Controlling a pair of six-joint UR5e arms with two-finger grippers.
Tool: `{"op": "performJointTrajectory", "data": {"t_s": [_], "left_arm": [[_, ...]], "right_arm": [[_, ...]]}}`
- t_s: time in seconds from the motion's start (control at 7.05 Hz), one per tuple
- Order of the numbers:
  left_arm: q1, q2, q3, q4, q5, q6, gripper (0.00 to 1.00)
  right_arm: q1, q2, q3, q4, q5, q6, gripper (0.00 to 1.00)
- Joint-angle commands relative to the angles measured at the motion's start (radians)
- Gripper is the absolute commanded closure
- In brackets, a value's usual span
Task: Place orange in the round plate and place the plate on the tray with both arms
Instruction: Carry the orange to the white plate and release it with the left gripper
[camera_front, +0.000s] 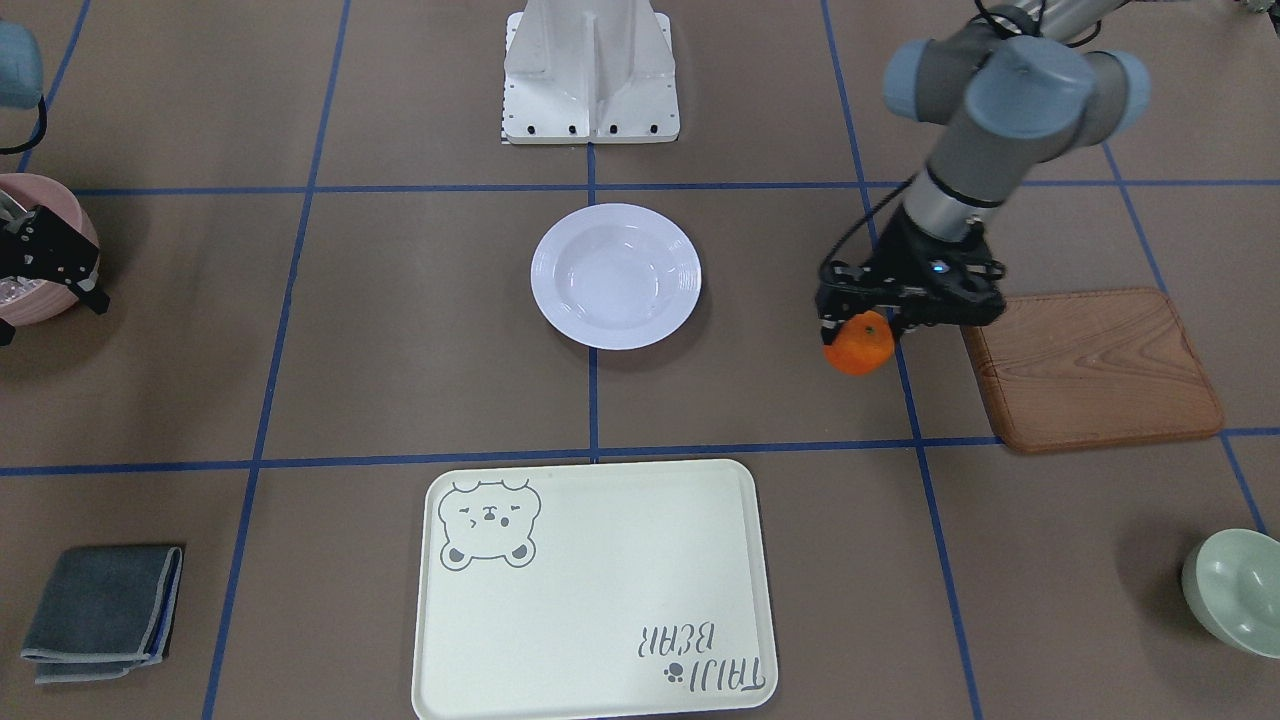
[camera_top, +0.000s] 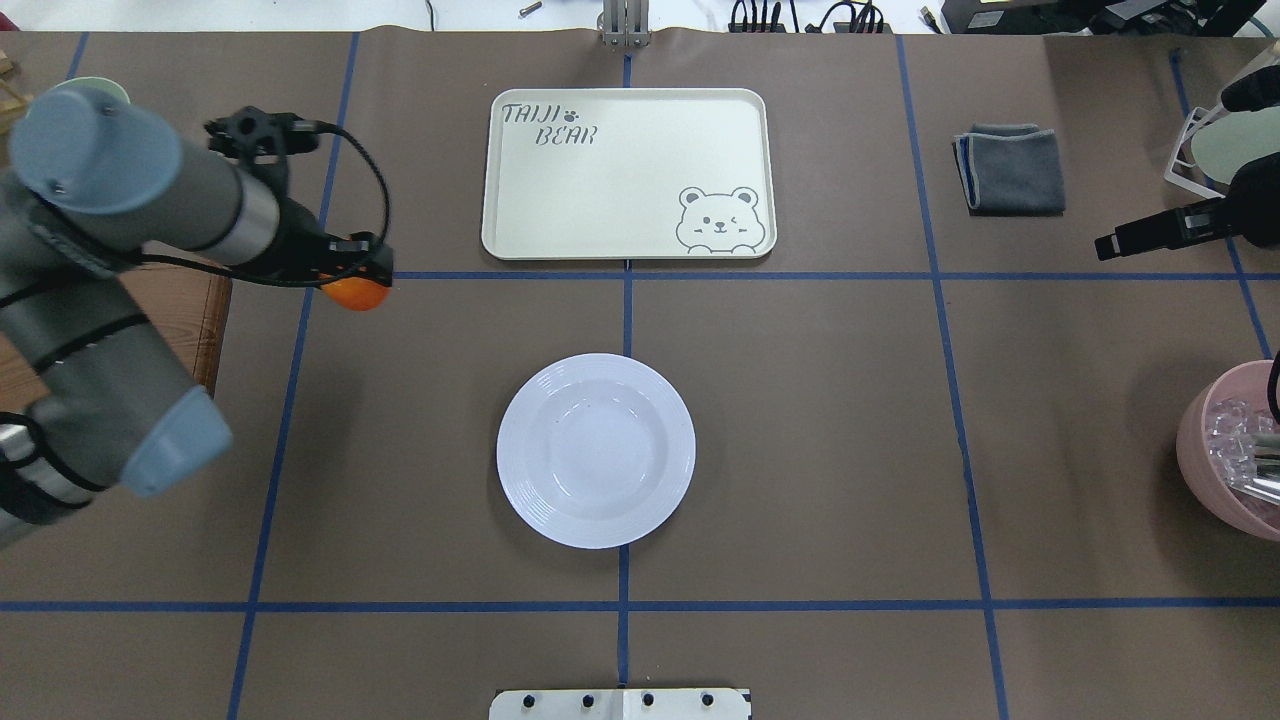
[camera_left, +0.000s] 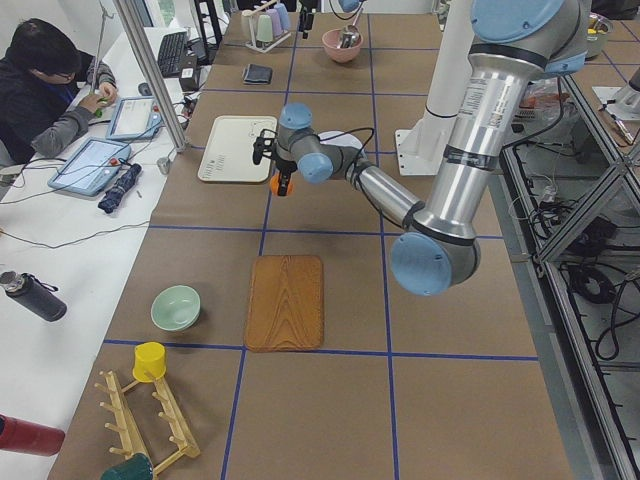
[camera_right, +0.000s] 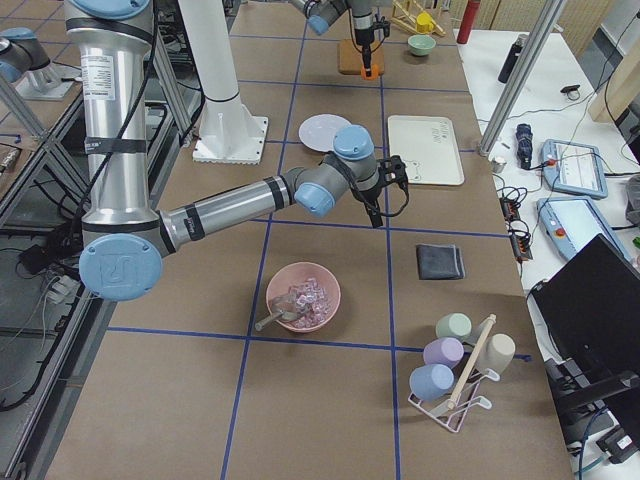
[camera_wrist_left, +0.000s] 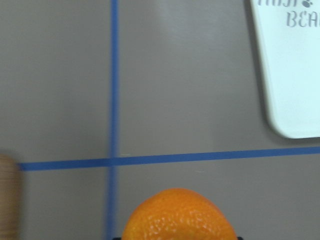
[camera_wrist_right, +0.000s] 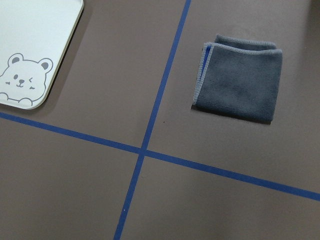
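My left gripper is shut on the orange and holds it above the brown table, between the wooden board and the round plate. In the overhead view the orange hangs left of the tray's near corner. The white plate lies bare at the table's middle. The cream bear tray lies bare on the far side. The orange fills the bottom of the left wrist view. My right gripper hovers at the table's right edge; its jaws are open.
A wooden board lies beside my left arm, with a pale green bowl beyond it. A pink bowl with utensils and a folded grey cloth are on the right side. The robot's white base stands on the near side of the plate.
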Motion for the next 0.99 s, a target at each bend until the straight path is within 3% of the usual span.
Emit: {"op": "performJointTrajectory", "data": {"t_s": [0.0, 0.28, 0.57, 0.71, 0.85], "left_arm": [[0.188, -0.192, 0.026, 0.159, 0.124, -0.172, 1.00], [0.311, -0.322, 0.109, 0.245, 0.243, -0.236, 1.00], [0.373, -0.336, 0.164, 0.243, 0.305, -0.237, 1.00], [0.376, -0.335, 0.193, 0.236, 0.305, -0.233, 0.90], [0.379, -0.336, 0.201, 0.233, 0.305, -0.230, 0.53]], "right_arm": [[-0.006, 0.003, 0.000, 0.000, 0.001, 0.026, 0.00], [-0.032, 0.029, 0.000, 0.009, -0.004, 0.133, 0.00], [-0.035, 0.030, 0.000, 0.020, -0.007, 0.135, 0.00], [-0.035, 0.030, 0.000, 0.020, -0.007, 0.135, 0.00], [-0.035, 0.030, 0.000, 0.020, -0.007, 0.137, 0.00]]}}
